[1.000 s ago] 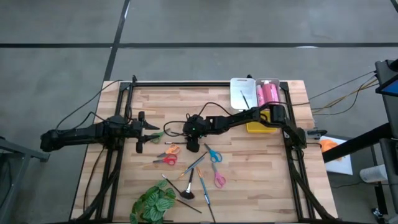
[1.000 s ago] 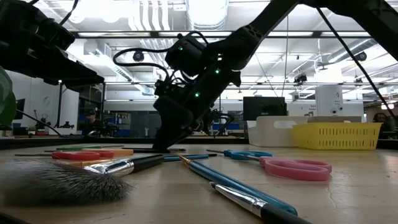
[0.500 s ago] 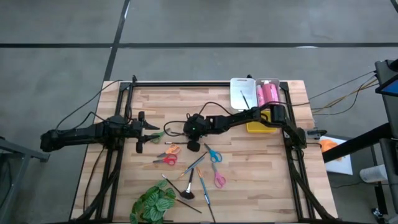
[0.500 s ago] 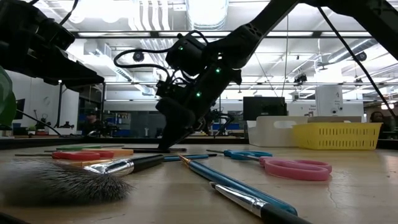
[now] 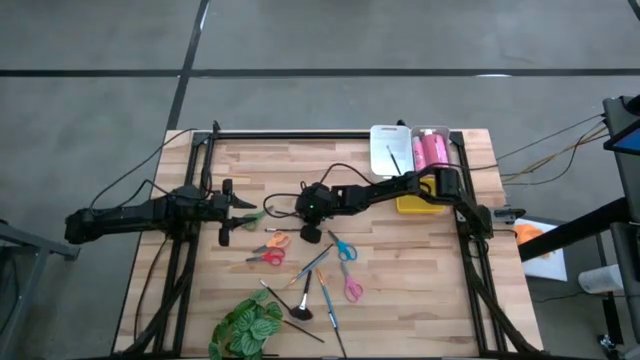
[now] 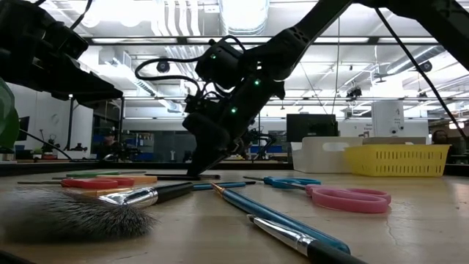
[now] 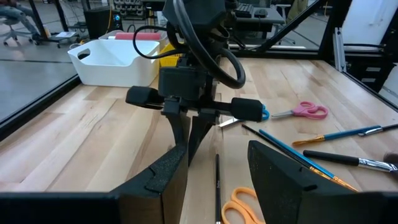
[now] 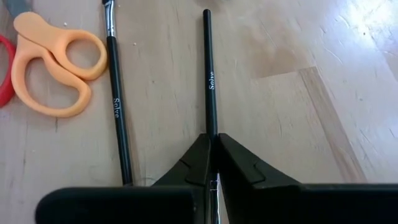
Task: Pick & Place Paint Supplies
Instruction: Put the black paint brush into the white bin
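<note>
Hidden: brush tip, behind fingers | Right gripper (image 8: 213, 163) closed on thin black-handled brush (image 8: 210, 93), lying flat on wooden table (image 8: 280, 74), handle pointing away, beside orange-handled scissors (image 8: 53, 71) | Left gripper (image 7: 217, 171) open, near table's left edge.

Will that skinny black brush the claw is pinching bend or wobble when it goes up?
The thin black brush looks straight and stiff, so it probably won't flop. The right claw pinches it near one end, so the long free end may droop or swing. Its round handle would likely roll if dropped.
</note>
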